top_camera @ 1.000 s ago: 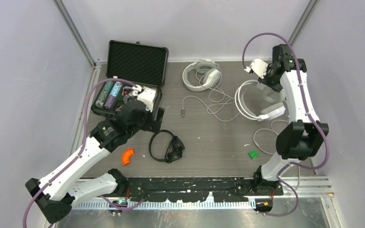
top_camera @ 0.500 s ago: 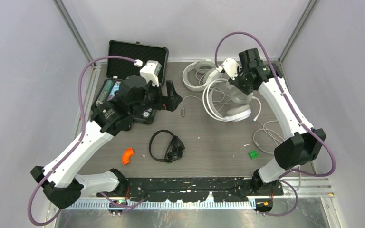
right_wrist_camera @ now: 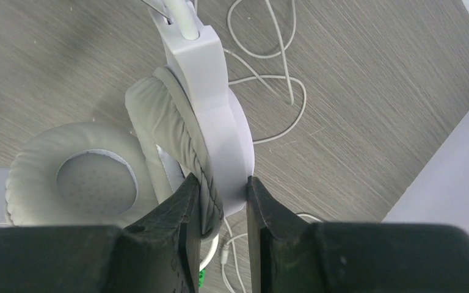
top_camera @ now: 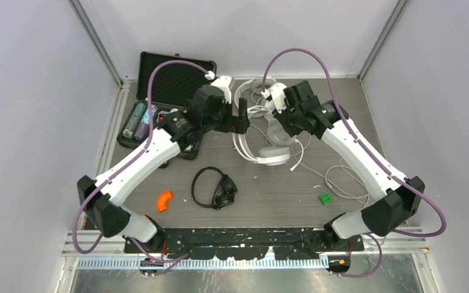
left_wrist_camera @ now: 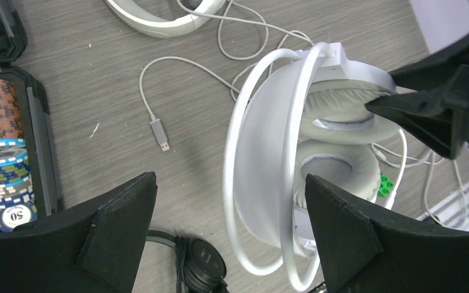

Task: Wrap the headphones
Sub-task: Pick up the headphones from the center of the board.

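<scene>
My right gripper [top_camera: 279, 124] is shut on one ear cup [right_wrist_camera: 210, 146] of a white padded headset [top_camera: 262, 146] and holds it above the table's middle, its pale cord [top_camera: 336, 174] trailing right. My left gripper [top_camera: 242, 116] is open, its jaws wide on either side of that headset's band [left_wrist_camera: 262, 183] without touching it. A second white headset [top_camera: 250, 93] lies at the back, and also shows in the left wrist view [left_wrist_camera: 159, 15]. The slim black headset [top_camera: 214, 188] lies folded at the front middle.
An open black case [top_camera: 171, 91] with poker chips stands at the back left. A USB plug [left_wrist_camera: 159, 132] on a pale cord lies on the table. An orange piece [top_camera: 164, 200] and a green brick [top_camera: 325, 198] lie near the front.
My right gripper has carried the white headset from the back right to the middle. My left arm has swung up and right from the case to the headset's band.
</scene>
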Action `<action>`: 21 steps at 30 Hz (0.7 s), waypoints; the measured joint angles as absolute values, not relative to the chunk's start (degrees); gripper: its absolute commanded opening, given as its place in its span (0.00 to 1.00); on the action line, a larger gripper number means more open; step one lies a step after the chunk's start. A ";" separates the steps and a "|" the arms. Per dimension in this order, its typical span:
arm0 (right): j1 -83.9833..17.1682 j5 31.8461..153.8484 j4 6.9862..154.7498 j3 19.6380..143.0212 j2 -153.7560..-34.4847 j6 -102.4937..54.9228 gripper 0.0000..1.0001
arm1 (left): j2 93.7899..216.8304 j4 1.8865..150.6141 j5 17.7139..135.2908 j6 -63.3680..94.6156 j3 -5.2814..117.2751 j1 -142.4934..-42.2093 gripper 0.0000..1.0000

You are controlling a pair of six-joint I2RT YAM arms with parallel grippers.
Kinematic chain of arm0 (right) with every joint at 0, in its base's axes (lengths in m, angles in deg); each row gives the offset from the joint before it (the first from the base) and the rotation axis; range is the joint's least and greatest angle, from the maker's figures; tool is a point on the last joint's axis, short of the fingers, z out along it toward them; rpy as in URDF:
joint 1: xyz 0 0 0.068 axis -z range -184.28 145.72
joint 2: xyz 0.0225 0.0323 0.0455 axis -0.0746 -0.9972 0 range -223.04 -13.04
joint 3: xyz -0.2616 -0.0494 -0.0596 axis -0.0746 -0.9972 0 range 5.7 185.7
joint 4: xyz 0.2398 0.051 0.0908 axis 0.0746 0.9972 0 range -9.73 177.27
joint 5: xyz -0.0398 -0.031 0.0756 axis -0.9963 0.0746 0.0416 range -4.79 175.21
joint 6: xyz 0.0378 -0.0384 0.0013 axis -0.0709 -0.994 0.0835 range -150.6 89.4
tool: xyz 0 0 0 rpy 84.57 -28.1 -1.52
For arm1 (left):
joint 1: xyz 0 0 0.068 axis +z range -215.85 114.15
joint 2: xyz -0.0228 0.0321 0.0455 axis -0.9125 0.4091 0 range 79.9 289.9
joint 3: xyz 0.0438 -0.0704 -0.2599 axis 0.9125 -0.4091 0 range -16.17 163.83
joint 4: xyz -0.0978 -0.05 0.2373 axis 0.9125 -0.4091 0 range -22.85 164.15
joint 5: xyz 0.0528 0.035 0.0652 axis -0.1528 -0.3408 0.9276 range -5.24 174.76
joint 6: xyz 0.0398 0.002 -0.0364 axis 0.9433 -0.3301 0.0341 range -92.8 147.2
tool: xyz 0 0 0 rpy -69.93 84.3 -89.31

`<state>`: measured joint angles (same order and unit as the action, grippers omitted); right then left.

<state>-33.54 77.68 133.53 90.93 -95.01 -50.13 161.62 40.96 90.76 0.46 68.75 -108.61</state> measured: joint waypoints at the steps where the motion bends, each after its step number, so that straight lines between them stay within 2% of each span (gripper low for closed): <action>1: -33.86 77.11 132.96 90.82 -95.01 -49.17 0.08 | 162.80 40.78 91.00 0.83 69.50 -108.68 0.91; 9: -35.28 74.00 131.06 88.70 -95.01 -44.42 0.10 | 167.34 39.60 95.94 4.92 72.45 -109.38 0.86; 17: -35.68 72.28 130.82 88.37 -95.04 -42.00 0.10 | 170.95 39.58 100.05 9.82 73.93 -111.43 0.85; 21: -35.68 71.53 130.82 88.37 -95.04 -41.39 0.10 | 172.74 39.60 100.86 11.30 73.93 -112.00 0.75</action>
<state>-35.68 71.53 130.82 88.37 -95.04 -41.39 172.74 39.60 100.86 11.30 73.93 -112.00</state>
